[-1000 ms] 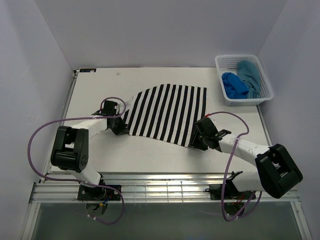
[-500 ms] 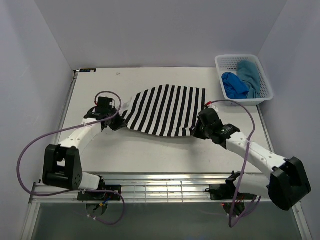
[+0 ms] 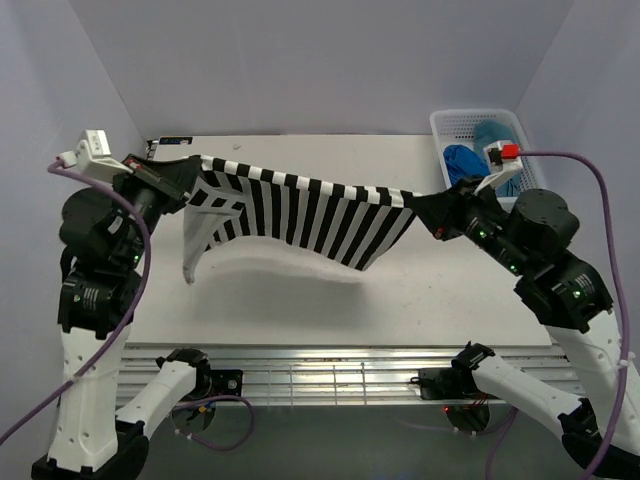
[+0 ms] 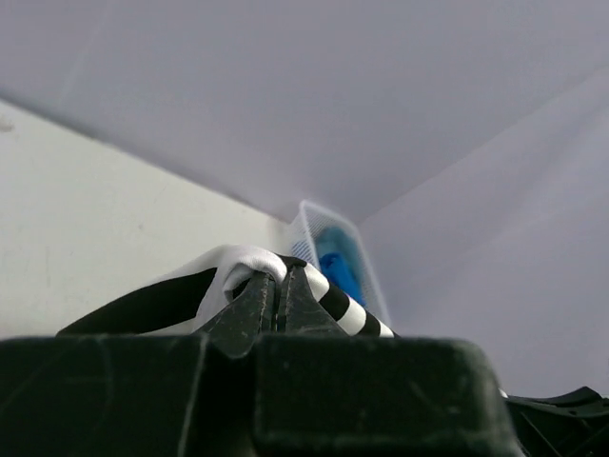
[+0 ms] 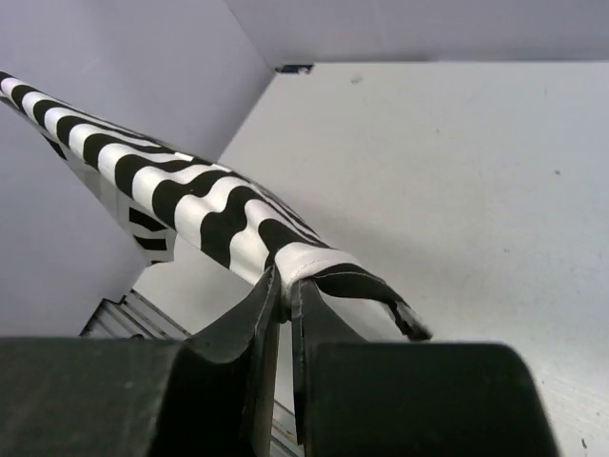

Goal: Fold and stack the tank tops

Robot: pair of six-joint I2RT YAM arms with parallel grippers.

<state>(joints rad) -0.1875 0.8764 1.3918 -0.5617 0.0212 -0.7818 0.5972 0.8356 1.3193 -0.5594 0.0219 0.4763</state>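
My left gripper [image 3: 183, 182] is up over the table's [image 3: 300, 300] left edge, jaws pinched on one corner of the striped top [image 3: 300, 215]. The top hangs stretched above the table, sagging mid-span and, as far as I can see, clear of it. My right gripper [image 3: 428, 208] clamps the other corner over the table's right side. The blue top [image 3: 466, 170] and teal top [image 3: 500, 148] lie bunched in the basket [image 3: 445, 130] at the table's far right corner.

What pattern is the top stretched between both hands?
Black-and-white stripes on the tank top; clearest in the top external view.
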